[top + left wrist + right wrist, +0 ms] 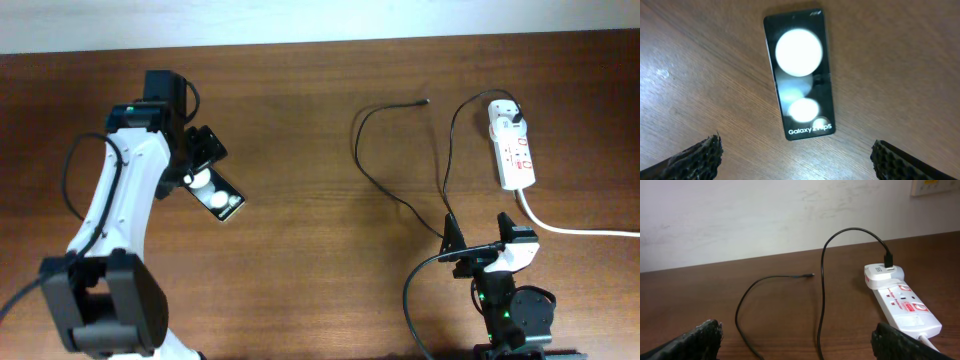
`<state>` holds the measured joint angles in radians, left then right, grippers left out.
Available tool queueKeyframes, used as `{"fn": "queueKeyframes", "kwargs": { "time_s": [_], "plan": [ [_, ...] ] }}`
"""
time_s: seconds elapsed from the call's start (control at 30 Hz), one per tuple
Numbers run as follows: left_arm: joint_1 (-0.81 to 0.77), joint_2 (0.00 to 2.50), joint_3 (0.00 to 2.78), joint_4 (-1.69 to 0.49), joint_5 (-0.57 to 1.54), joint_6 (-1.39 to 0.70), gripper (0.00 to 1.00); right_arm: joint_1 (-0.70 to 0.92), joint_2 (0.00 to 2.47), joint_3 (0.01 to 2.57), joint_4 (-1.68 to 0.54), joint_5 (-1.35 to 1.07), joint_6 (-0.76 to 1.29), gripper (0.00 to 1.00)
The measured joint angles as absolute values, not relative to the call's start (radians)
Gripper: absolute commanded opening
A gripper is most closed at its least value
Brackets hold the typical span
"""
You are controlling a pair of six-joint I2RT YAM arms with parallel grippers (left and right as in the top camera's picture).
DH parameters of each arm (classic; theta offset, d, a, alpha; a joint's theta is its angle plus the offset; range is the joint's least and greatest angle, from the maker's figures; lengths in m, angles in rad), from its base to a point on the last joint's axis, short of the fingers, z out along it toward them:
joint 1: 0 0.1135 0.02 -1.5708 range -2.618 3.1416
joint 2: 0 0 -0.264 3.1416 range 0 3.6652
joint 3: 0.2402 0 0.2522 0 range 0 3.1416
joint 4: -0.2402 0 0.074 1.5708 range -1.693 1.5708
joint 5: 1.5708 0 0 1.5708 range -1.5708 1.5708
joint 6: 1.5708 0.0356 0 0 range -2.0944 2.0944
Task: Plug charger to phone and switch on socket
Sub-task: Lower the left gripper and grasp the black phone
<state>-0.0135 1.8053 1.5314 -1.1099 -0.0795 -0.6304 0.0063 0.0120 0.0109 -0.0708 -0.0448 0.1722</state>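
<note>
While both tools stand spread as wide as they go and hold nothing, the left gripper sits in the upper left of the overhead frame, just above the phone. In the left wrist view its two dark ribbed fingertips show only at the bottom corners. The phone lies flat on the wooden table above and between them, untouched, with its white-lettered end nearest the fingers and two round light spots on the glass.

At the lower right of the overhead frame is the right gripper, equally wide and empty. The charger runs its thin black cable down to just beside this gripper's fingers; whether it touches them cannot be told. In the right wrist view the cable drops to the bottom edge between the fingers. Its white plug head sits in the far end of the socket, at the right of that frame. Its small connector tip lies free on the wood at upper centre, well apart from the phone. A thick white cord leaves the socket's near end toward the right edge.
</note>
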Motion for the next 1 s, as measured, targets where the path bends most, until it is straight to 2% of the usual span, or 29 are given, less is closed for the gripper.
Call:
{"fn": "queueKeyframes", "kwargs": {
  "time_s": [0.47,1.0],
  "plan": [
    [-0.014,1.993,1.532,-1.057,-0.056,-0.719,0.99,0.006,0.012,0.011,-0.071,-0.044,0.171,0.99],
    [-0.01,2.053,1.532,-0.998,-0.057,-0.791,0.99,0.006,0.012,0.011,-0.071,-0.044,0.172,0.99]
  ]
}}
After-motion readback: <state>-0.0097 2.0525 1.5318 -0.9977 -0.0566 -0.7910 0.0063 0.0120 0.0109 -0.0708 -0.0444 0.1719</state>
